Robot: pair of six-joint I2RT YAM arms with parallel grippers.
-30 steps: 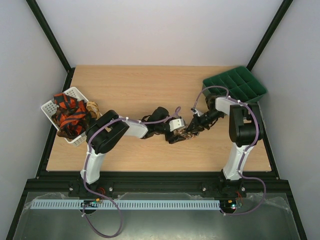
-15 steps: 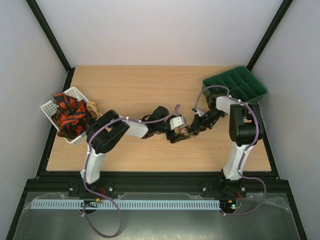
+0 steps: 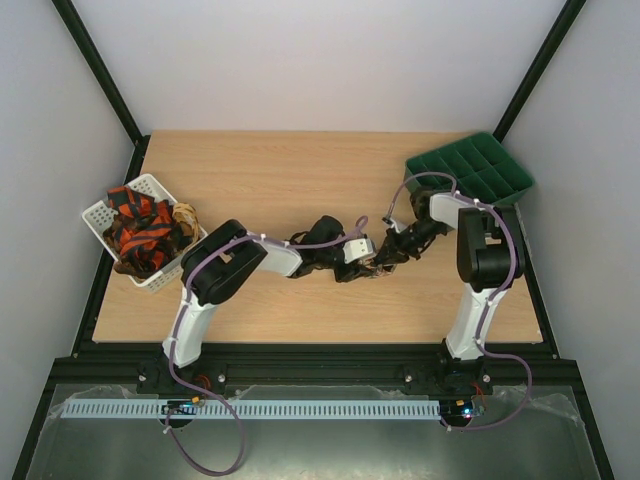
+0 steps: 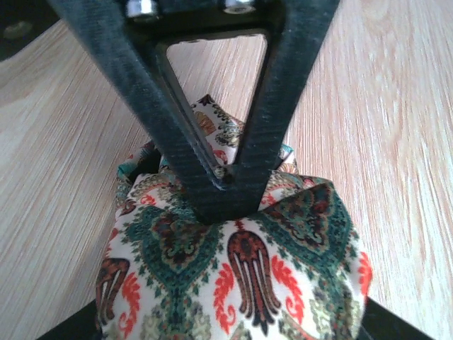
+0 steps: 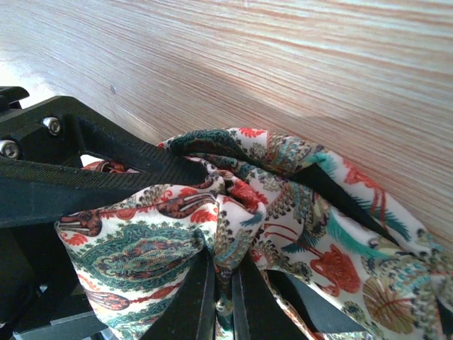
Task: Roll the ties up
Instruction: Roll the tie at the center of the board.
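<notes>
A cream tie with a green and red paisley print [image 3: 372,266] lies bunched at the table's centre between my two grippers. In the left wrist view the bundle [image 4: 233,262] fills the gap of my left gripper [image 4: 230,327], its fabric reaching both fingers at the lower corners. My right gripper [image 5: 223,297] is shut on a fold of the tie [image 5: 212,212]. Its black fingers [image 4: 212,177] come down in a V onto the bundle's top. More ties, red-orange and black [image 3: 140,230], are heaped in the basket.
The white plastic basket [image 3: 98,214] stands at the table's left edge. A green compartment tray [image 3: 470,170] sits tilted at the far right corner. Bare wood [image 3: 270,170] stretches behind the arms.
My left gripper has edged right onto the tie bundle and its jaws have narrowed round it. The right gripper has stayed shut in place.
</notes>
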